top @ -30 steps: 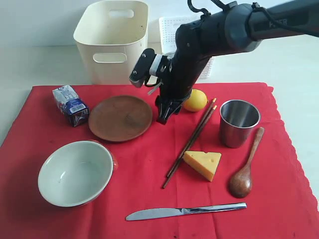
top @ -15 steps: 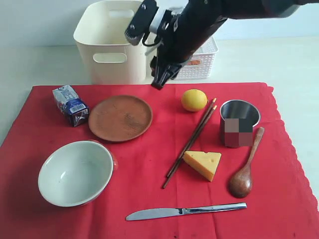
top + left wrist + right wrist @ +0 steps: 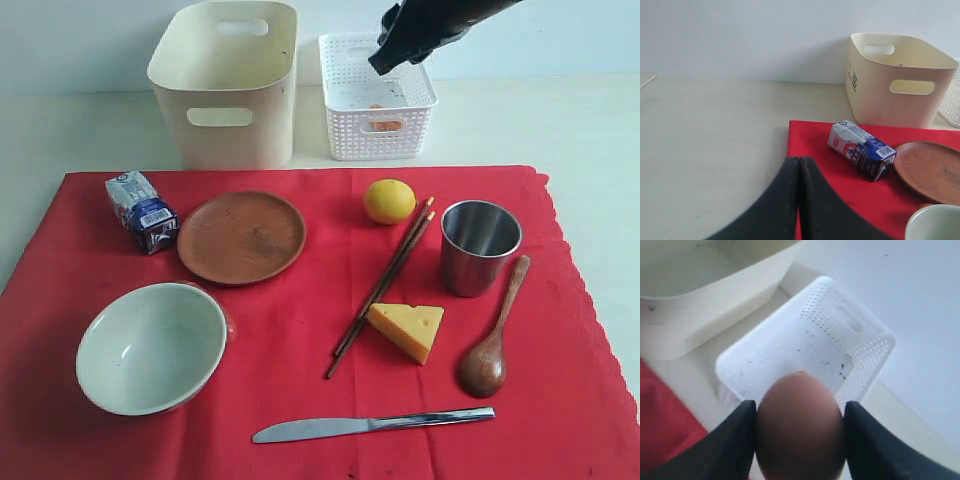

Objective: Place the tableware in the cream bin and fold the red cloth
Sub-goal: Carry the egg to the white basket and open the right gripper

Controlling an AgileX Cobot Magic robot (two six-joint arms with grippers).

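The red cloth [image 3: 300,400] lies flat, cream bin [image 3: 225,85] behind it, tableware [image 3: 241,237] spread upon it; over the white basket [image 3: 378,140] the right hand [image 3: 385,62], half open, clamps a brown egg [image 3: 800,425]; dropped from this high, it could crack; left hand [image 3: 799,200] pinched shut, empty.

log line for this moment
right gripper: shut on brown egg | above white lattice basket | left gripper: shut, empty | round brown plate on red cloth

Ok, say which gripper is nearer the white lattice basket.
Right. Right gripper hangs above the basket, gripping a brown egg; left gripper sits by the red cloth's left edge.
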